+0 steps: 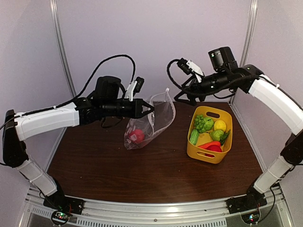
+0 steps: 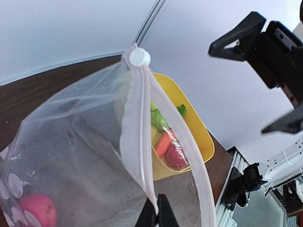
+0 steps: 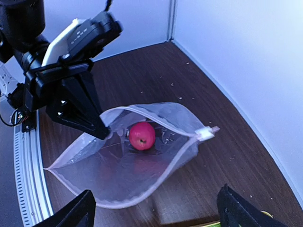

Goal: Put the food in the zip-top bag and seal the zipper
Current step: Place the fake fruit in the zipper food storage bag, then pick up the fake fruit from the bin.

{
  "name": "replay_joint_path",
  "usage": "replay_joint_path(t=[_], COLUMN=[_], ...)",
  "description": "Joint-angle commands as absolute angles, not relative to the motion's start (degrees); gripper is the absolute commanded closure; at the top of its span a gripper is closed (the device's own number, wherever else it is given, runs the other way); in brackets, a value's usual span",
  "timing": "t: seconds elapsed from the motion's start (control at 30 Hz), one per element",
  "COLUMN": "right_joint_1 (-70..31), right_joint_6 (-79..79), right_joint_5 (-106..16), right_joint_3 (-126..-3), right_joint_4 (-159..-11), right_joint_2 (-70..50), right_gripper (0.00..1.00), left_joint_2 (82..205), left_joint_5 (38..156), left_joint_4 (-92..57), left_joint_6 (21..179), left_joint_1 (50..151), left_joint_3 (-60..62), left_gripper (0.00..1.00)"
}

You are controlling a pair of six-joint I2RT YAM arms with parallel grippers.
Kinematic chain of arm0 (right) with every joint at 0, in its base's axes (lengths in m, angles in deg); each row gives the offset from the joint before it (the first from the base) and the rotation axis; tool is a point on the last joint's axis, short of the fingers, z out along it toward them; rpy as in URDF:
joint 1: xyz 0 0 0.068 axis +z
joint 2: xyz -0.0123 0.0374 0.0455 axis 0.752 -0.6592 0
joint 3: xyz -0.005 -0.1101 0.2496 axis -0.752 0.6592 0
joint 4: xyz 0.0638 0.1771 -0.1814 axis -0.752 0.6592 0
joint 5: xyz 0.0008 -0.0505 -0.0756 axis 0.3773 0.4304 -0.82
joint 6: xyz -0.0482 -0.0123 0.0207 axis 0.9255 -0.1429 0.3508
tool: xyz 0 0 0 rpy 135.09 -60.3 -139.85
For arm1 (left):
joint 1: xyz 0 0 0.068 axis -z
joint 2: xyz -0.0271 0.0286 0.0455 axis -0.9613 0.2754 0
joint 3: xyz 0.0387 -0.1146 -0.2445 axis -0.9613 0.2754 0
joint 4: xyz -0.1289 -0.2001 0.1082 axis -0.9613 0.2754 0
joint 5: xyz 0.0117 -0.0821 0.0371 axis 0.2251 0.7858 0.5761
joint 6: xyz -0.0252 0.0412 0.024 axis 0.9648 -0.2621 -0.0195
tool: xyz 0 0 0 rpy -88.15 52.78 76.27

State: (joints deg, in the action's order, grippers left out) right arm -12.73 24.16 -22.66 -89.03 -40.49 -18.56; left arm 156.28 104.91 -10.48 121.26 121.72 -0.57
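The clear dotted zip-top bag hangs open, its bottom on the table, with the red apple inside. My left gripper is shut on the bag's rim by the zipper strip. The white slider sits at the far end of the mouth. My right gripper is open and empty, moving in the air to the right of the open mouth. The right wrist view shows the bag, the apple and the left gripper. Grapes, lemon, green apple, cucumber and red pepper lie in the basket.
The yellow handled basket stands right of the bag on the brown table. White walls close the back and sides. A metal rail runs along the near edge.
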Motion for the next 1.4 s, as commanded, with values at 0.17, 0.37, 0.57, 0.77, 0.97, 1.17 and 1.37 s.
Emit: replay_joint_path(t=[0.17,0.37,0.57,0.77,0.97,1.17,1.37], right_joint_1=[-33.6,-35.3,-35.3,-35.3,-35.2,-35.2,-35.2], right_joint_6=[25.6,28.2,24.5,22.6,22.6,23.9,24.9], right_joint_5=[-30.3,-37.1,-38.3,-35.7,-33.4,-31.7,-30.6], right_joint_3=[-75.7,-71.3,-75.8,-78.3,-77.9,-74.9,-70.8], right_joint_4=[-39.3,-43.2,-46.4,-50.0,-52.8,-53.4,-50.9], right_joint_2=[-17.6,-24.2,-33.5,-41.0,-45.0,-42.1,-28.7], right_gripper=[0.22,0.2,0.18,0.2,0.33,0.72,1.0], left_joint_2=[155.9,155.3,154.2,153.0,152.8,153.1,154.1], left_joint_5=[103.2,103.3,102.8,102.0,101.8,102.1,102.3], left_joint_4=[-12.3,-12.3,-11.6,-11.5,-11.3,-11.9,-12.6], left_joint_6=[119.1,118.9,119.0,119.0,118.8,119.2,119.3], left_joint_1=[121.9,121.9,121.9,121.9,122.0,121.9,121.9], left_joint_3=[1.2,1.9,2.7,3.4,3.6,3.9,3.5], left_gripper=[1.0,1.0,1.0,1.0,1.0,1.0,1.0])
